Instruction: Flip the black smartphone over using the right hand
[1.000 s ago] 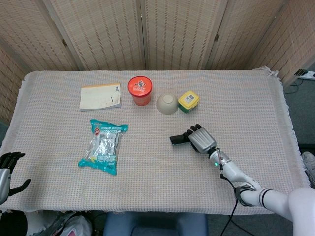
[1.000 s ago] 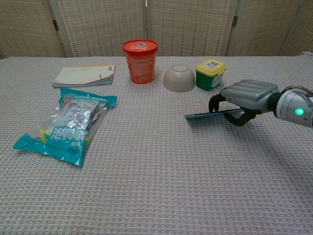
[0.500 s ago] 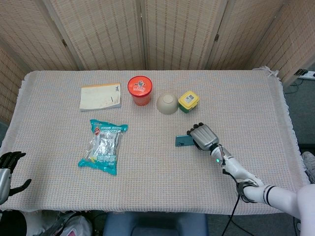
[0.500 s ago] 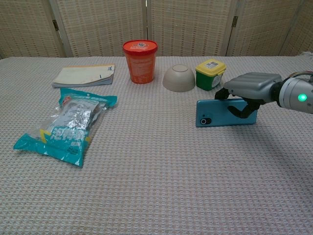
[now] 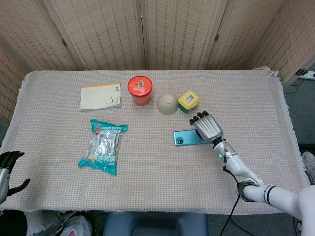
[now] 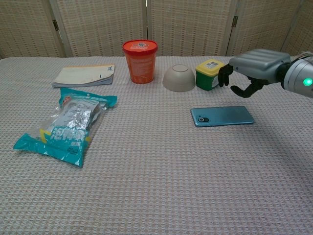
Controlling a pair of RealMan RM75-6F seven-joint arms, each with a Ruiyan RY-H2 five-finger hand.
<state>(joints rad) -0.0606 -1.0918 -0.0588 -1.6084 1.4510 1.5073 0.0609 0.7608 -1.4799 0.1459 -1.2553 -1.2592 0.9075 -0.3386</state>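
Right hand (image 6: 252,68) hangs in the upper right of the chest view, above the table and holding nothing, its dark fingers (image 6: 226,74) curled loosely downward with gaps between them. We see the smartphone (image 6: 222,116) lying flat just below and slightly left of that hand, apart from it, teal back and camera lens facing up, so we judge the flip done. Its long axis runs left to right across the frame, lens end at the left. In the head view the same hand (image 5: 207,127) covers the phone's (image 5: 185,138) right end from above.

Our left hand (image 5: 9,167) sits at the far lower left edge of the head view, off the cloth and well apart from the phone; its fingers are held open, the thumb apart from them.

Behind the hand stand a yellow-lidded green tub (image 6: 211,73), an upturned bowl (image 6: 179,78) and an orange cup (image 6: 140,61); a notebook (image 6: 84,75) and snack bag (image 6: 66,125) lie far left. We judge the tub the one thing near enough to brush.
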